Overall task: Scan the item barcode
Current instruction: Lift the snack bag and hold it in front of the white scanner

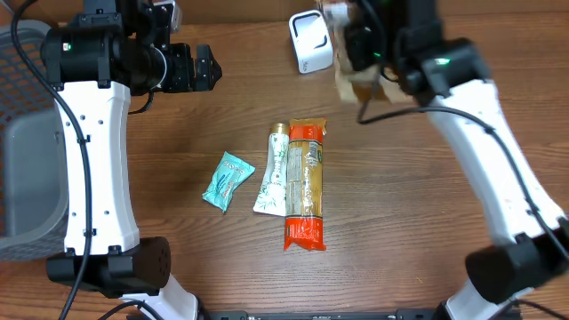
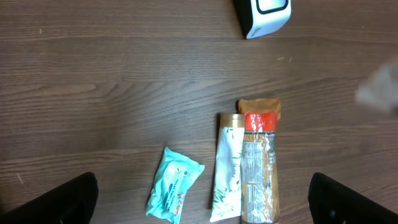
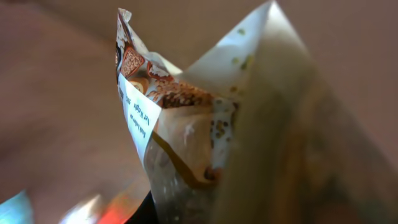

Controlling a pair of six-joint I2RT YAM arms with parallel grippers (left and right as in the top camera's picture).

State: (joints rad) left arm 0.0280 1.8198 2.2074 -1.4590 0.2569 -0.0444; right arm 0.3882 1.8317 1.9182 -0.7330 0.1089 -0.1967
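L arm [image 1: 93,169]: white shells, blk joints, blk cable [image 1: 75,133] run alongside, dark screws [image 1: 92,213] dotted, frame left | L gripper [image 1: 210,68]: blk | R arm [image 1: 502,178]: white, blk joints, green LED [image 1: 440,62] lit, upper right

1. Table [image 1: 196,116]: dark wood grain, smooth, low sheen.
2. Scanner [image 1: 310,42]: white plastic, glossy.
3. Bag [image 3: 186,124]: thin printed film, crinkled, shiny.
4. Long pack [image 1: 307,187]: clear glossy film, orange ends.
5. Tube [image 1: 274,173]: smooth white plastic, gold cap.
6. Pouch [image 1: 228,180]: teal film, creased, slight shine.
7. Basket [image 1: 25,44]: grey plastic mesh, matt.
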